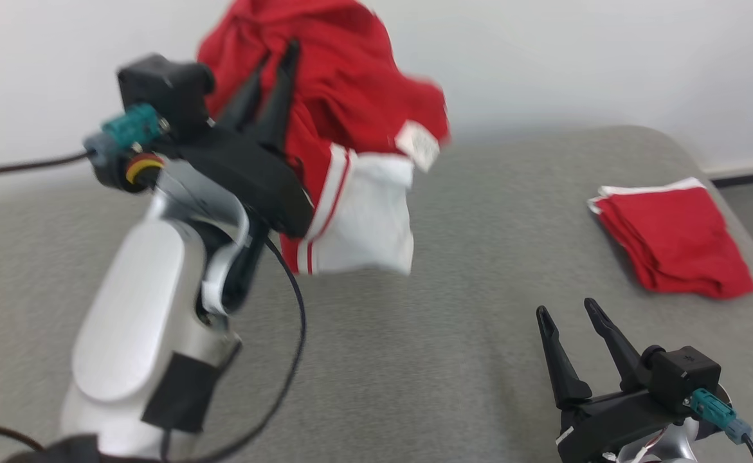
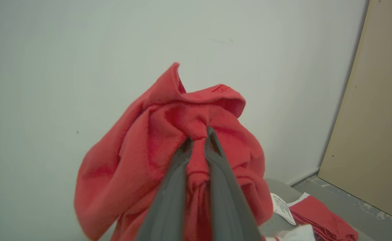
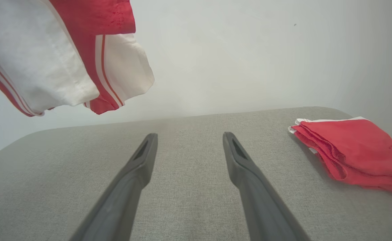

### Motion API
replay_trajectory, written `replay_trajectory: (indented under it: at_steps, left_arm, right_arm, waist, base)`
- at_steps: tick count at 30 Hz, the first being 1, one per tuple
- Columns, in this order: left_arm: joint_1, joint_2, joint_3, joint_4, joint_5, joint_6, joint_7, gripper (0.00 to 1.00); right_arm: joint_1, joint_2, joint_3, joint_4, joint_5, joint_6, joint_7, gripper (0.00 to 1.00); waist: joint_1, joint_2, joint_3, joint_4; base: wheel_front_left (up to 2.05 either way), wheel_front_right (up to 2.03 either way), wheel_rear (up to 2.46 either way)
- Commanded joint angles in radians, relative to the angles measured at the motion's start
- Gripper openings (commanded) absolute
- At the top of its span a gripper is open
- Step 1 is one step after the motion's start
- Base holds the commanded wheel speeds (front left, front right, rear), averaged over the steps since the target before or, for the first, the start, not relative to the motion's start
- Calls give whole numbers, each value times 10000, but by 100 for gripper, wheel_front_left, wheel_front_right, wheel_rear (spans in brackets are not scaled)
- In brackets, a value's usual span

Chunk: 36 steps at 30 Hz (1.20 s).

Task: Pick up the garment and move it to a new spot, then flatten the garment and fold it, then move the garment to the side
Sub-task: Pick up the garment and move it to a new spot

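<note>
With the left gripper (image 1: 278, 56) clamped on the red-and-white garment (image 1: 357, 116), which hangs clear above the grey table (image 1: 415, 360), the carry looks under way, and the next move calls for laying it down near the wide-open, empty right gripper (image 1: 568, 307).

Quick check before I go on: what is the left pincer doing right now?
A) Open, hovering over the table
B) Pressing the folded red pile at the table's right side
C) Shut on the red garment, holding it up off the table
C: the left pincer is closed on a bunch of the red garment, which hangs clear of the grey table, while the right pincer is open and empty.
</note>
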Motion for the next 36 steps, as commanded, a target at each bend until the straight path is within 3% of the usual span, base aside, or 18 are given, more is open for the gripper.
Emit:
replay_trajectory:
  at_steps: [1, 9, 15, 16, 17, 23, 27, 32, 36]
  left_arm:
    - [214, -75, -8, -93, -26, 46, 2, 0]
    - [1843, -384, -690, 107, -269, 165, -197, 0]
    - [2568, -385, -918, 2159, -299, 41, -693, 0]
    - [2625, -461, -979, 2498, -513, -125, -618, 71]
    - [2662, -495, -1005, 2790, -605, -215, -578, 100]
    - [2951, -506, -1199, 3592, -892, -552, -961, 100]
    - [3503, -120, -1202, 2937, -714, -633, -1814, 100]
    - [4512, 426, -865, 1431, -630, -301, -2512, 100]
    - [5500, 890, -458, 114, -360, 319, -3228, 100]
  right_arm:
    - [35, 25, 1, -56, -20, -21, -4, 100]
    - [-117, 201, 175, 58, 124, -21, -228, 100]
    - [-349, 282, 353, 287, 192, -21, -382, 100]
    - [-391, 285, 363, 313, 211, -21, -405, 100]
    - [-419, 296, 353, 344, 220, -21, -439, 100]
    - [-306, 359, 170, 580, 227, -21, -624, 100]
    - [-134, 388, -9, 693, 154, -21, -680, 100]
    - [110, 383, -166, 738, 133, -22, -668, 100]
    - [263, 398, -329, 715, 55, -22, -628, 100]
  waist:
    - [1, 1, 175, -891]
    - [1, 1, 733, -1502]
    - [1, 1, 961, -1665]
    - [1, 1, 972, -1672]
    - [1, 1, 974, -1661]
    - [1, 1, 828, -1354]
    - [1, 1, 516, -863]
    - [1, 1, 128, -271]
    - [1, 1, -164, 145]
  base:
    - [0, 0, 0]
    - [0, 0, 0]
    - [0, 0, 0]
    - [0, 0, 0]
    - [0, 0, 0]
    - [0, 0, 0]
    - [0, 0, 0]
    - [0, 0, 0]
    - [0, 0, 0]
